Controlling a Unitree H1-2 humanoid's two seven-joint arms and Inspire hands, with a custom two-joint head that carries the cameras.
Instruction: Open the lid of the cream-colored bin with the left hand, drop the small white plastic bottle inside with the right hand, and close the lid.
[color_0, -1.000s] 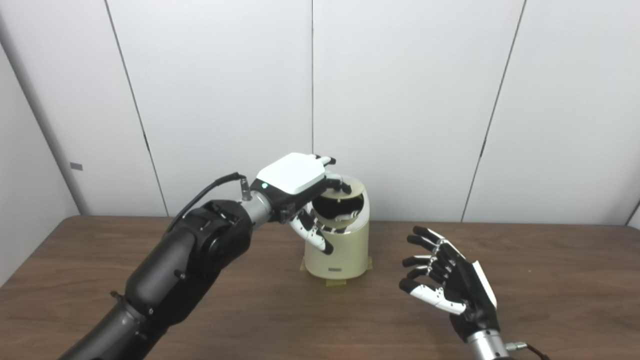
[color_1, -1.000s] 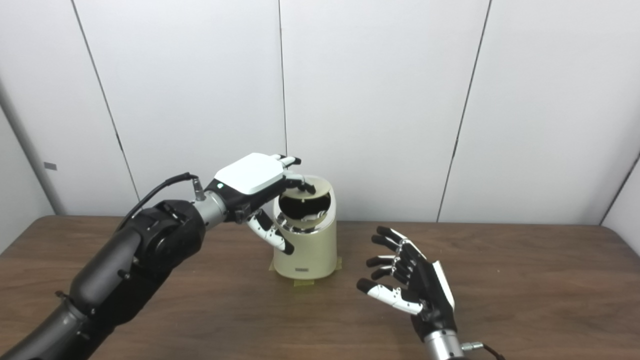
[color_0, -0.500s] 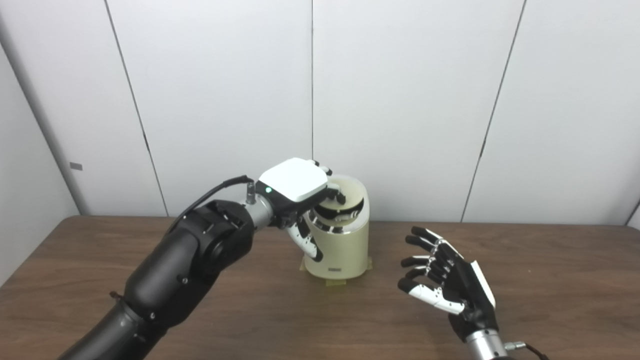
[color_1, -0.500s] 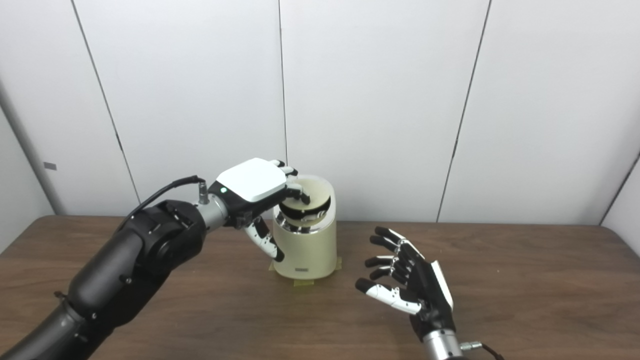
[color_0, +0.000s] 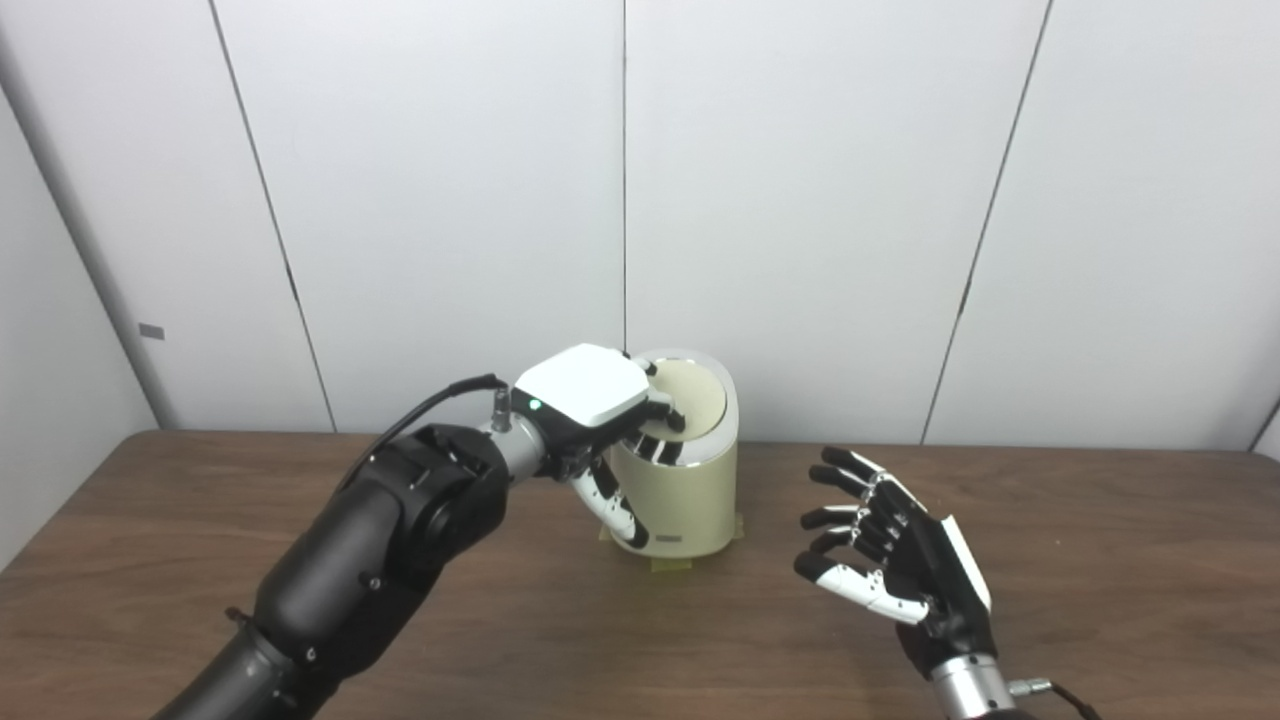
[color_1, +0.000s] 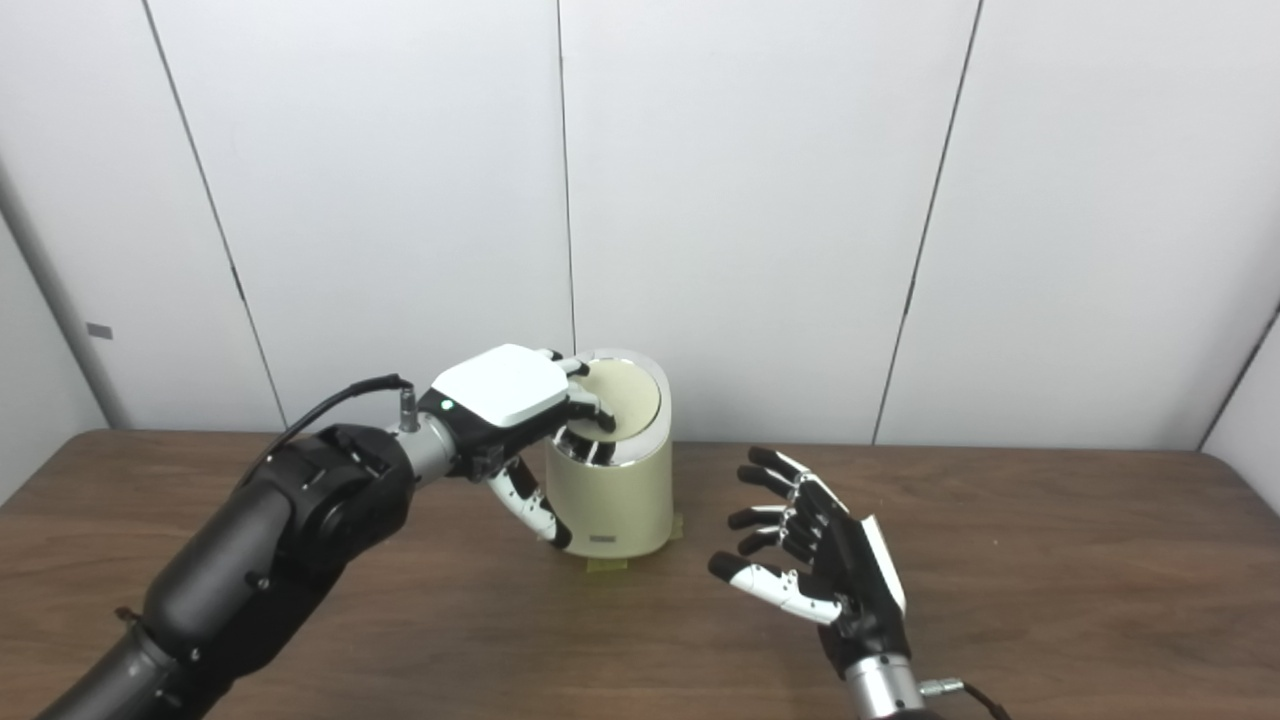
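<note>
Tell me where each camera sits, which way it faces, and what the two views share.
Left eye view: on the robot's head, looking forward and down over the table toward the white wall; both arms rise from the bottom edge, left hand on the bin, right hand open beside it.
Right eye view: also on the head, a little to the right, facing the same way; the bin sits further left in the picture, with the same two arms.
Shared: the whole scene, the lid nearly flat under the left hand's fingers.
</note>
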